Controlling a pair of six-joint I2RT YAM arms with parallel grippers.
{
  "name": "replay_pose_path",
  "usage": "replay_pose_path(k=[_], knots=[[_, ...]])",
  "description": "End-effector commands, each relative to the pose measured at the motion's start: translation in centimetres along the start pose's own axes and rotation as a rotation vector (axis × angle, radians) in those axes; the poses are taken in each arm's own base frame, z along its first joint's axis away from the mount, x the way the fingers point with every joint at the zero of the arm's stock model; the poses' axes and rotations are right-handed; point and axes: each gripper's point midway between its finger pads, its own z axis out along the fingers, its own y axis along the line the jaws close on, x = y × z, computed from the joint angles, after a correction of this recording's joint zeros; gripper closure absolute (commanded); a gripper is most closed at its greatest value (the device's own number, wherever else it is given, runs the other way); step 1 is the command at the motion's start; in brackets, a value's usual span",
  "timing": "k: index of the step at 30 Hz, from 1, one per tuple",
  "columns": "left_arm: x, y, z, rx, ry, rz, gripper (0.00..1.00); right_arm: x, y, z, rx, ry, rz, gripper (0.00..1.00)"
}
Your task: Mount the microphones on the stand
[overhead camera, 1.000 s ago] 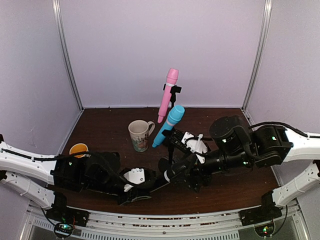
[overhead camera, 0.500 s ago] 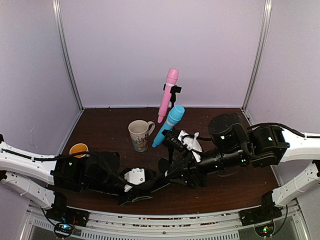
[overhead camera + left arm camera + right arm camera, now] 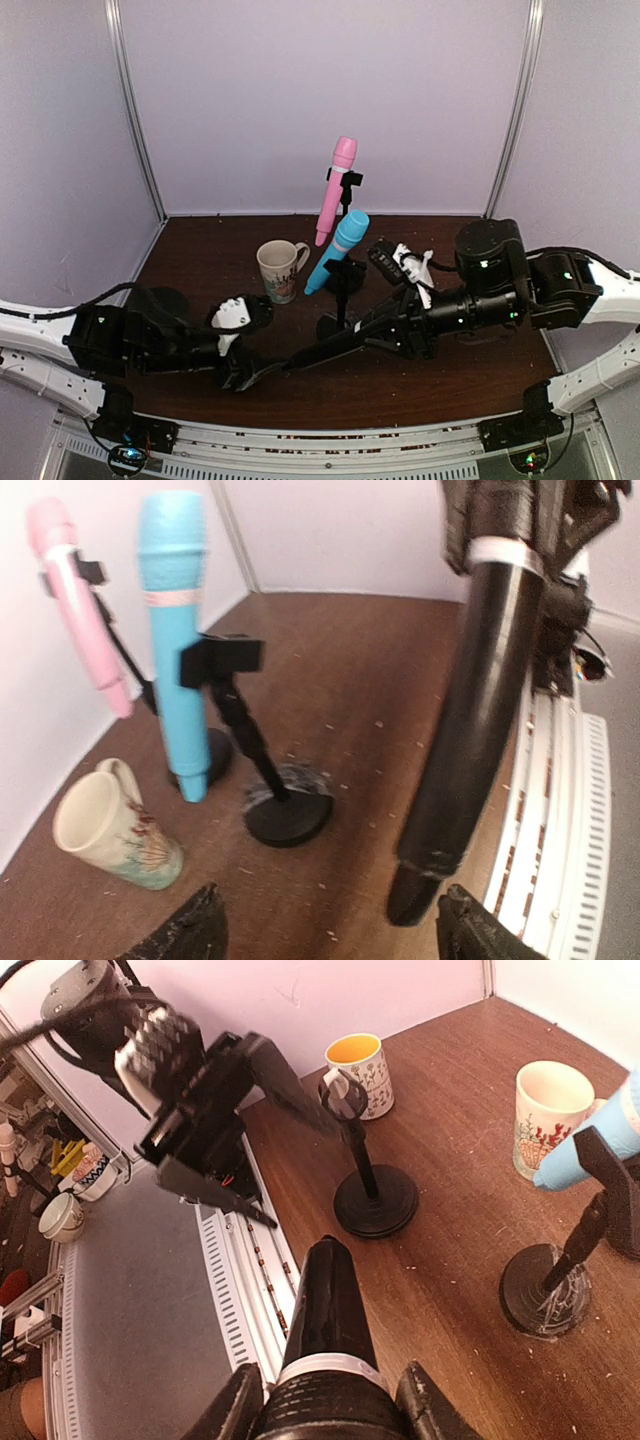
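"Two of three mounted?"

"Yes. The slim pink stick microphone [image 3: 338, 190] and the light-blue stick microphone [image 3: 336, 250] both stand clipped toward the back of the dark brown table [image 3: 200, 240]. The third, the black stick microphone with a silver ring [image 3: 340, 345], is in my right gripper [image 3: 330, 1410], fingers pinched on its ringed end."

"How does it lie?"

"Long axis nearly level, running from my right gripper leftward and toward the near edge. The free end is just beside my left gripper [image 3: 335, 932], whose fingers [image 3: 195, 930] are spread wide. Whether the tip is inside that gap or only in front of it — cannot tell."

"And the free stand?"

"A black round-based stand with a bare clip [image 3: 372, 1195] is further left, near the small mug with a yellow inside [image 3: 358, 1068] — beyond my left gripper and well apart from the right. Judgement: the left arm is nearer, so it looks likely to go to the stand while the right gripper keeps the microphone. The microphone must also come up from level toward upright to meet that clip."
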Motion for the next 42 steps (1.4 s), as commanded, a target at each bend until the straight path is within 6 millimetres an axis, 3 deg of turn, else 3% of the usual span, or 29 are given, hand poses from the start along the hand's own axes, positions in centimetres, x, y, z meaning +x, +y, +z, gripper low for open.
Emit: replay_pose_path(k=[1, 7, 13, 22, 30, 37, 42], knots=[[-3.1, 6.3, -3.7, -0.308, -0.106, -0.081, 0.25, -0.2, -1.4, -1.2, 0.057, -0.083, 0.038, 0.93], [-0.5, 9.9, -5.9, -0.531, -0.096, -0.154, 0.22, 0.3, -1.7, -1.0, 0.063, -0.085, 0.048, 0.99], [1.0, 9.5, -7.2, -0.467, -0.186, -0.27, 0.22, 0.3, -1.7, -0.6, 0.063, -0.086, 0.045, 0.99], [3.8, 6.3, -5.2, -0.292, -0.231, -0.263, 0.2, 0.8, -1.8, 0.5, 0.062, -0.064, 0.039, 0.99], [7.4, 7.6, -3.6, -0.432, -0.145, -0.273, 0.2, 0.9, -1.9, 0.7, 0.063, -0.057, 0.039, 0.99], [10.9, 9.5, -3.9, -0.594, -0.146, -0.344, 0.22, 1.0, -1.9, 1.1, 0.063, -0.046, 0.034, 0.99], [11.5, 9.3, -3.9, -0.577, -0.18, -0.344, 0.27, 1.2, -2.0, 1.6, 0.064, -0.041, 0.034, 0.99]])
